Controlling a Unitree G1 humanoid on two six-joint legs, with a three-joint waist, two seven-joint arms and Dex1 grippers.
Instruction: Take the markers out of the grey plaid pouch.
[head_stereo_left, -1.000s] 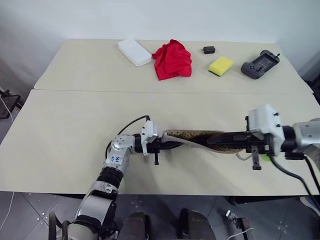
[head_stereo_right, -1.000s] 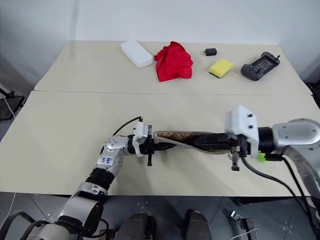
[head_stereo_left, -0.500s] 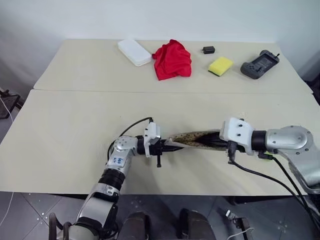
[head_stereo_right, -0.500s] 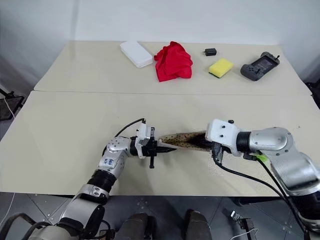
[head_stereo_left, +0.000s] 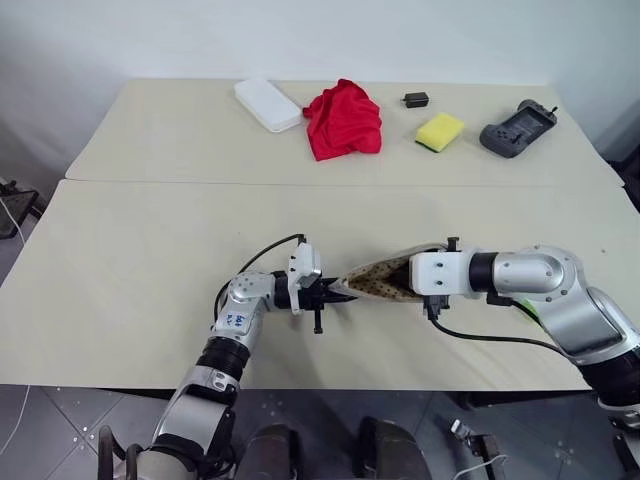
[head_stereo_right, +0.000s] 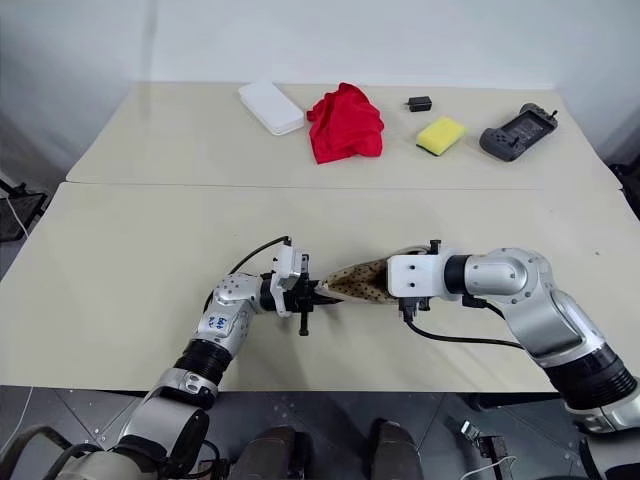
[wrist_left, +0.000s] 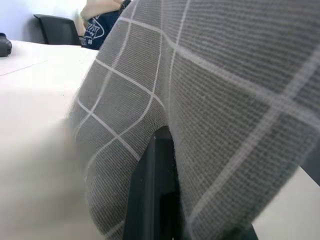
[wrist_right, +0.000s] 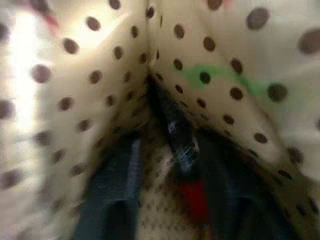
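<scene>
Between both grippers, grey plaid pouch (head_stereo_left: 385, 282): left fingers (head_stereo_left: 332, 294) clamping its end, right fingers (wrist_right: 120, 200) parted inside (beside a marker (wrist_right: 180, 142)).

no legible text, labels or numbers

Count of items on the two tables (head_stereo_left: 150, 250) set edge to edge:

- One grey plaid pouch (head_stereo_left: 385, 280), its dotted lining showing.
- Markers (wrist_right: 180, 142) inside the pouch: dark sticks lie in a cluster in the right wrist view; the number cannot be made out.
- One red cloth (head_stereo_left: 345, 118).
- One flat white box (head_stereo_left: 268, 104).
- One yellow sponge (head_stereo_left: 441, 131).
- One small black block (head_stereo_left: 417, 99).
- One dark grey handheld controller (head_stereo_left: 517, 127).
- One black chair (wrist_left: 57, 31), seen in the left wrist view, and one person (wrist_left: 102, 15) beside it.
</scene>
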